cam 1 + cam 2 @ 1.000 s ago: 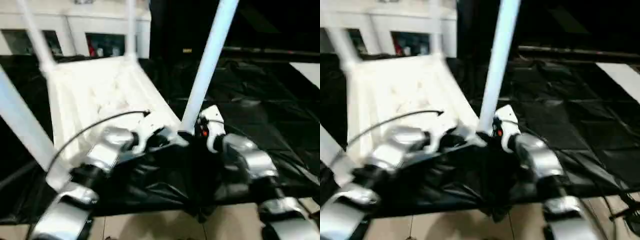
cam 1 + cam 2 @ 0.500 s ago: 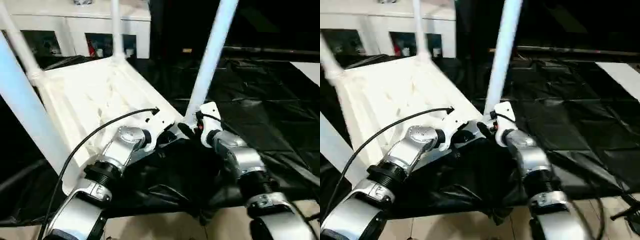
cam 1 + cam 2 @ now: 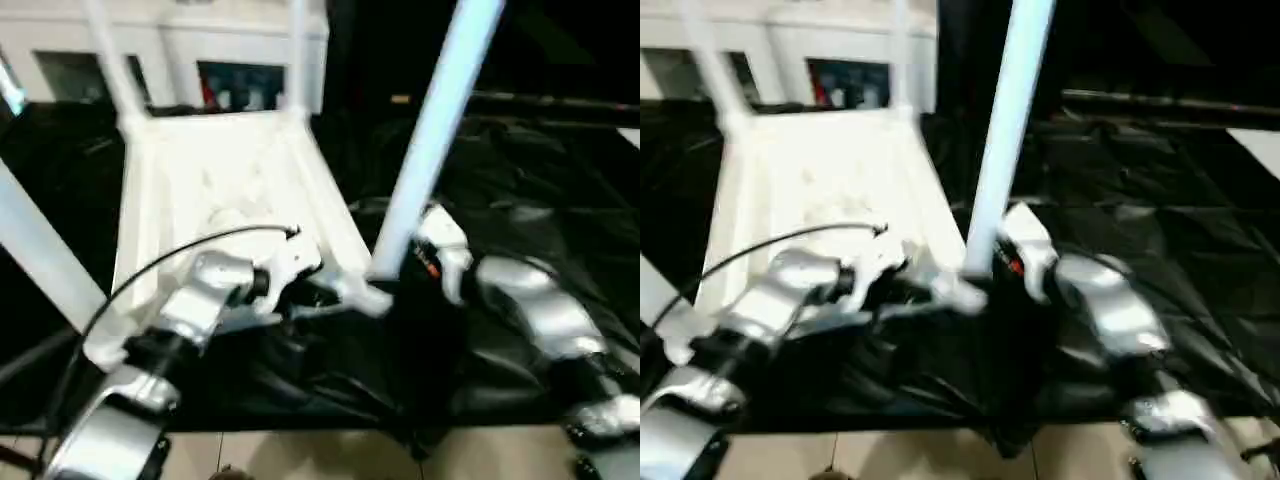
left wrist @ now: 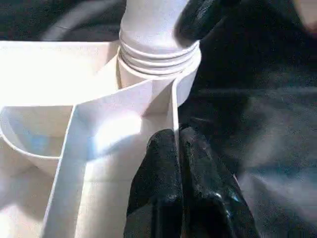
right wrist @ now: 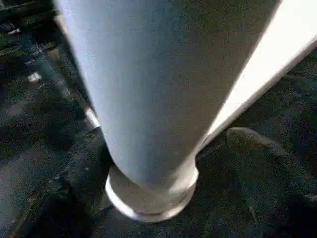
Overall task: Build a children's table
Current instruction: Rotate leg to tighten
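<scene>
Head views: the white tabletop (image 3: 215, 195) lies underside up on the black-draped surface (image 3: 560, 190), legs (image 3: 435, 130) standing in its corner sockets. Left wrist view: the left gripper (image 4: 177, 144) is pinched shut on the tabletop's thin edge wall beside a threaded socket (image 4: 158, 59). Right wrist view: the near leg looms close; I cannot tell the right gripper's opening.

Near leg (image 3: 432, 140) rose from the tabletop (image 3: 215, 200) corner socket (image 4: 158, 64), blocking passage there. Left gripper (image 4: 181, 148) clamped the rim beside it. Black sheeting (image 3: 540, 190) right of the leg lay open.
</scene>
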`<state>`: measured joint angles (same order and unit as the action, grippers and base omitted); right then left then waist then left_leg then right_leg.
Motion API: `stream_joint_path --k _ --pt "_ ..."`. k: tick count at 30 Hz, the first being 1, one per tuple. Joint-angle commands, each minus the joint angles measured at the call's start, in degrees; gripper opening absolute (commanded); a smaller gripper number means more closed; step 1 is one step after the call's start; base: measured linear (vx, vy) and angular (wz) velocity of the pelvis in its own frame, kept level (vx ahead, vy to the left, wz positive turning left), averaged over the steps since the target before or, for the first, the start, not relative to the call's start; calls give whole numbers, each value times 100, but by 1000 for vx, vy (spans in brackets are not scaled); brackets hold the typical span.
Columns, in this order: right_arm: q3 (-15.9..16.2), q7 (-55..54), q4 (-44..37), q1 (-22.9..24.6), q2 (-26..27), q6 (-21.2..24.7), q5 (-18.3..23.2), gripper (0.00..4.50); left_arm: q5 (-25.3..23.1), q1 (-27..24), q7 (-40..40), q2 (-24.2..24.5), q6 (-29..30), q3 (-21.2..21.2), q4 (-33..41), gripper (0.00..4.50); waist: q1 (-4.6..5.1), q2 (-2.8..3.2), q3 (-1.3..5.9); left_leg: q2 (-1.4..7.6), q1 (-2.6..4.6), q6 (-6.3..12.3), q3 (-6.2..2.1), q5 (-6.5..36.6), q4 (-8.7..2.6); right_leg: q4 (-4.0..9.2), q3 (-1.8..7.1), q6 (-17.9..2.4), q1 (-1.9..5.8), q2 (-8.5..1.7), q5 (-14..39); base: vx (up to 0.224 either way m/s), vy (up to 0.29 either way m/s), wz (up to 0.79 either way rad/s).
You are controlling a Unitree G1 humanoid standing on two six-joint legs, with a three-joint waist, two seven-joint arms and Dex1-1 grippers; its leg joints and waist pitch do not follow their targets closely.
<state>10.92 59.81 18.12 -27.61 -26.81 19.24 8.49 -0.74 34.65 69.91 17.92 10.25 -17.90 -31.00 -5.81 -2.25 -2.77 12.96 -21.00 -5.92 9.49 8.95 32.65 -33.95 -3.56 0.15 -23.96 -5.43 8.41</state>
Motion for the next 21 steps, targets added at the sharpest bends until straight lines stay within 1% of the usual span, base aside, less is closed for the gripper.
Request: stream_joint_path --k 1,2,3,4,5,7,8,9,10,11,12,13,15,16,18,20,21 --pt "90 189 -121 32 -91 121 26 387 151 -57 451 -43 37 -270 309 0 29 35 367 2 55 126 86 1852 -383 378 158 -1106 312 -162 1602 0 0 0" --pt "115 222 -145 46 -100 124 18 387 166 -72 484 -31 41 -276 334 0 26 35 369 -2 62 124 93 1850 -377 387 160 -1104 303 -160 1611 0 0 0" --pt "162 279 -193 71 -101 155 13 387 193 -107 537 -9 51 -284 395 0 30 -1 361 -11 48 111 92 1859 -378 387 155 -1075 304 -158 1706 0 0 0" --pt "201 333 -241 90 -98 188 15 387 211 -139 573 8 64 -284 453 0 26 8 363 -12 46 103 90 1839 -378 391 159 -1036 304 -164 1767 0 0 0" --pt "217 352 -254 93 -96 192 16 387 215 -147 576 10 66 -283 467 0 25 -6 364 -8 43 100 86 1826 -379 388 158 -1021 307 -168 1777 0 0 0" --pt "251 415 -298 96 -102 245 55 387 223 -161 588 24 72 -284 503 0 31 6 366 -9 54 98 89 1790 -375 391 159 -1009 293 -161 1789 0 0 0" --pt "281 458 -317 94 -110 280 75 369 222 -164 581 32 63 -287 512 0 31 6 367 -12 49 97 88 1775 -373 390 159 -1009 297 -161 1778 0 0 0" --pt "311 504 -337 92 -124 309 86 369 219 -172 584 42 70 -286 536 0 27 -5 375 -12 45 103 89 1709 -369 380 159 -1015 305 -161 1708 0 0 0" --pt "311 504 -337 92 -124 309 86 348 219 -172 584 42 70 -286 536 0 28 -2 375 -10 40 111 90 1670 -369 370 161 -1035 305 -157 1624 0 0 0" --pt "331 533 -346 89 -131 330 93 348 213 -175 583 48 75 -285 551 0 28 1 376 -11 40 110 91 1639 -367 365 160 -1052 306 -159 1578 0 0 0" --pt "344 539 -339 87 -124 334 87 341 207 -173 564 55 70 -284 554 0 31 -15 379 -14 37 117 95 1625 -362 363 160 -1055 310 -159 1558 0 0 0" --pt "349 545 -343 91 -109 348 70 332 209 -175 546 70 71 -285 568 0 29 -5 376 -13 39 119 94 1628 -363 361 159 -1064 308 -159 1559 0 0 0" --pt "381 560 -336 100 -102 331 30 304 210 -180 536 80 73 -284 576 0 33 -11 373 -16 38 116 94 1636 -362 365 158 -1043 308 -161 1627 0 0 0" --pt "387 558 -332 101 -94 327 22 304 209 -180 532 82 71 -281 575 0 31 -11 376 -17 37 114 95 1631 -361 368 158 -1036 311 -163 1638 0 0 0" --pt "386 548 -332 100 -67 335 25 278 204 -179 521 86 66 -274 570 0 35 -15 375 -18 37 110 93 1630 -361 371 158 -1013 309 -163 1680 0 0 0" --pt "374 542 -334 98 -43 357 51 269 197 -177 504 84 66 -269 567 0 41 -14 374 -18 39 104 93 1654 -361 375 158 -999 306 -164 1727 0 0 0" --pt "370 542 -338 98 -35 372 67 257 194 -176 493 82 68 -267 569 0 42 -15 377 -17 42 108 93 1632 -359 370 159 -1007 307 -164 1695 0 0 0"
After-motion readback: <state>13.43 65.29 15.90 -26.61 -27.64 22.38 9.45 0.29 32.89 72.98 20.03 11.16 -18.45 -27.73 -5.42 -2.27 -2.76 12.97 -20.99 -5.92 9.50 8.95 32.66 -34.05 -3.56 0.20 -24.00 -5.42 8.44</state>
